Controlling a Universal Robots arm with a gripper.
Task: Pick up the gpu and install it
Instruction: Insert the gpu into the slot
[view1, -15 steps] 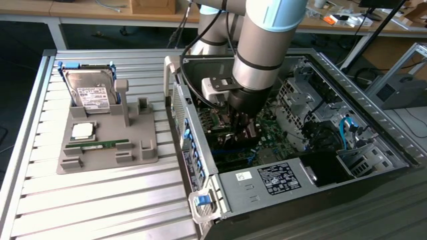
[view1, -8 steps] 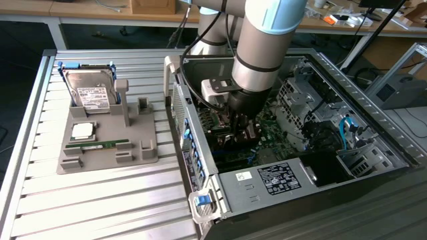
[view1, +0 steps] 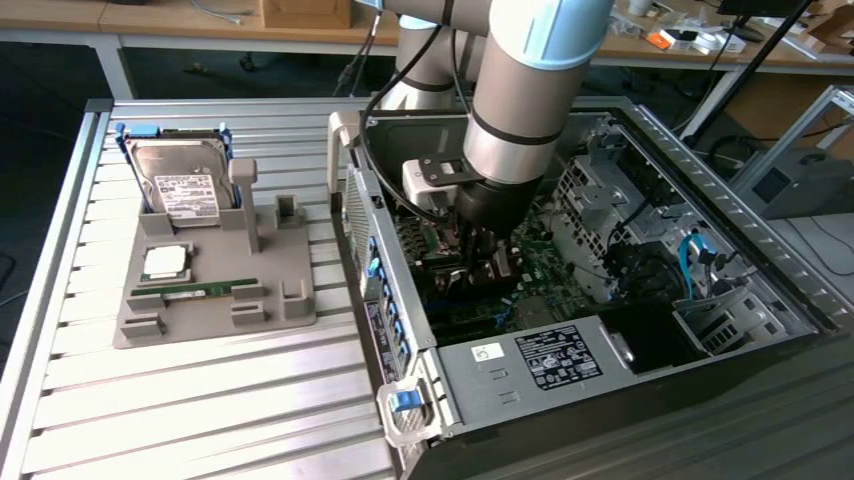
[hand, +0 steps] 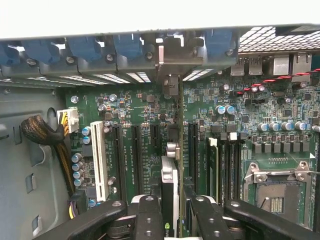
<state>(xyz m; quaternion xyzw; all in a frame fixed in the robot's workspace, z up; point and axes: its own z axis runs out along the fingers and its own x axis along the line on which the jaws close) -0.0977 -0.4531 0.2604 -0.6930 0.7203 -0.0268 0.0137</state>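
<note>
This is a robotics lab or electronics workshop. An industrial robot arm (view1: 527, 90) reaches down into an open PC case (view1: 721, 250) lying on a ribbed aluminium table (view1: 200, 400). At 9 o'clock from the case sits a grey parts jig (view1: 220, 300) holding a hard drive (view1: 184, 185), a CPU (view1: 163, 262) and a memory stick (view1: 200, 290), laid out like a test fixture. Along 12 o'clock runs a wooden workbench (view1: 174, 25) cluttered with cables, a cardboard box (view1: 307, 12) and small tools. At 3 o'clock stands aluminium framing (view1: 807, 125). The wrist view looks over a bare green motherboard (hand: 145, 125) with slots, capacitors and an empty CPU socket (hand: 275, 192).
</note>
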